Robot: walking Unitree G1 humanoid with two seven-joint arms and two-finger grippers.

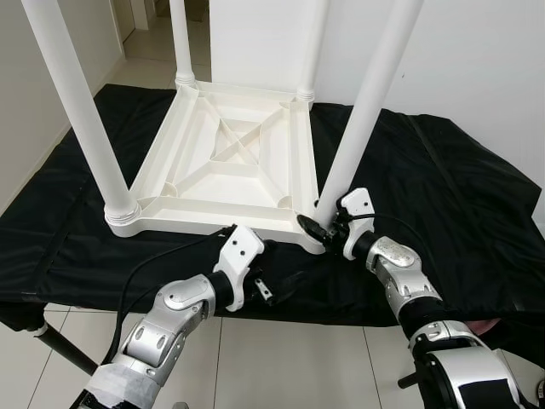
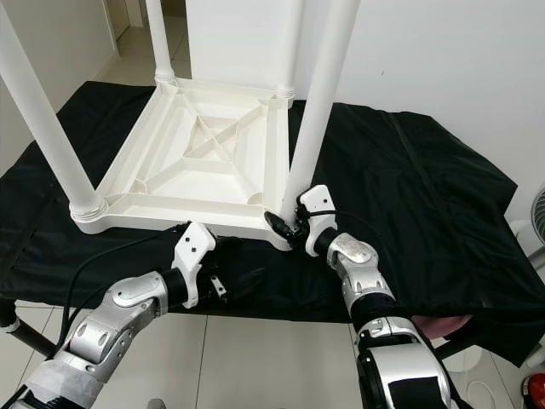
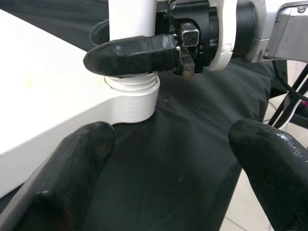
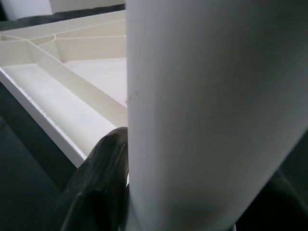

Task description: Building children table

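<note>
My right gripper [image 1: 326,223] clamps the near-right leg [image 1: 366,111] at its socket on the upturned children's table [image 1: 223,162]; my left gripper [image 1: 260,285] waits wide apart beside it. Cross-threading or slipping could leave it crooked.

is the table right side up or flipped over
Flipped over. The table lies top-down on the black cloth, its ribbed underside facing up and legs pointing upward; the right gripper clamps the near-right leg.

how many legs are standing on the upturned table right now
4. One at each corner of the upturned tabletop: near-left leg, far-left leg, far-right leg, and near-right leg, which the right claw grips at its base.
</note>
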